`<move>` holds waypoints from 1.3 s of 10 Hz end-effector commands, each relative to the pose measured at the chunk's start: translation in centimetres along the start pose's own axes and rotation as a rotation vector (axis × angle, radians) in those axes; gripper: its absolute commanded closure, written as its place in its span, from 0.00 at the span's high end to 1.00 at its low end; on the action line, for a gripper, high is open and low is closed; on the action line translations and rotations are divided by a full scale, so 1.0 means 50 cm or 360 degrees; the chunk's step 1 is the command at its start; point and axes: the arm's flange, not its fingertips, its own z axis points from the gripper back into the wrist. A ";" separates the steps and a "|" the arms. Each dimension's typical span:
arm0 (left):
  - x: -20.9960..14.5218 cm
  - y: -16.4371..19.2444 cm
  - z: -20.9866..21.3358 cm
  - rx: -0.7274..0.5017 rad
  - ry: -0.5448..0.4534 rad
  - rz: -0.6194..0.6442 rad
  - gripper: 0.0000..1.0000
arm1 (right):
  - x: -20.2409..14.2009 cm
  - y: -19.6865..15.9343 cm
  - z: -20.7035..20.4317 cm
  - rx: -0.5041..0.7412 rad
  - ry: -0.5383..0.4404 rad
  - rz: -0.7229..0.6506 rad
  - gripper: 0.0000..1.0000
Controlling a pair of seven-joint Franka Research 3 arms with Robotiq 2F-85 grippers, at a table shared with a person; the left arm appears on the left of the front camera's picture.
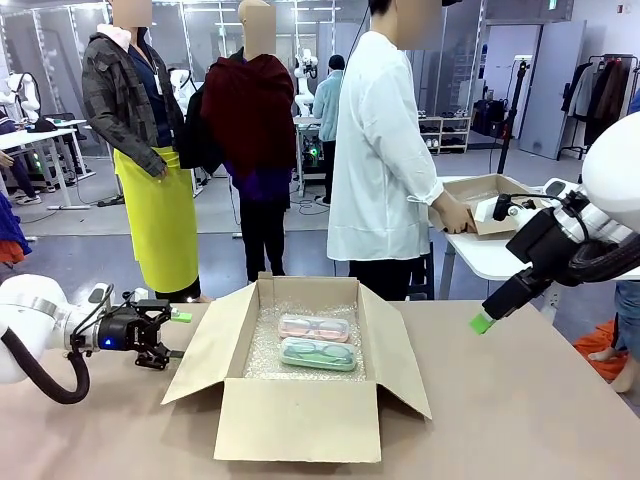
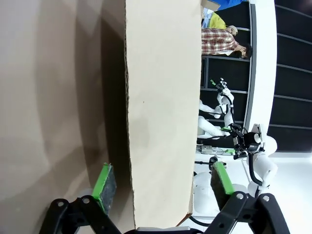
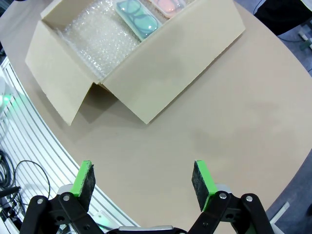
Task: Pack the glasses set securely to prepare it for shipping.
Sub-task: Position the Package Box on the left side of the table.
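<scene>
— Left end effector (image 1: 170, 333) open, straddling the box's left flap (image 2: 163, 112), nothing gripped. Right end effector (image 3: 144, 183) open too, empty, hovering above bare desk (image 3: 234, 126).

— And the glasses set?

— Already inside the cardboard box (image 1: 300, 420): pink case (image 1: 314, 327) toward the far side, mint green case (image 1: 318, 353) just beside it, nearer the robot. Both lying flat on bubble wrap (image 1: 262, 350).

— So how far along?

— Probably past halfway. Cases placed, padding underneath. All four flaps spread open, no wrap visible over the cases. Likely left: covering, folding flaps down, sealing.

— Person (image 1: 385, 150) helping?

— Turned away, hands at another box (image 1: 490, 190) on a far table.
</scene>
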 end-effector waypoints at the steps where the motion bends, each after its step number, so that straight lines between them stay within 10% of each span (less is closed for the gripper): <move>1: 0.011 0.002 -0.008 -0.0113 0.0017 0.0001 1.00 | 0.000 0.000 0.002 -0.0003 0.0018 -0.0008 1.00; 2: 0.009 0.001 -0.012 -0.0129 0.0034 -0.0015 0.97 | 0.000 0.000 0.002 -0.0003 0.0018 -0.0008 1.00; 5: 0.009 -0.002 -0.011 -0.0172 0.0041 -0.0023 0.09 | 0.000 0.000 0.002 -0.0003 0.0018 -0.0008 1.00; 6: 0.009 -0.003 -0.008 -0.0185 0.0050 -0.0027 0.00 | 0.000 0.000 0.002 -0.0003 0.0018 -0.0008 1.00; 13: -0.006 -0.028 0.009 -0.0287 0.0104 -0.0077 0.00 | 0.000 0.000 0.002 -0.0003 0.0018 -0.0008 1.00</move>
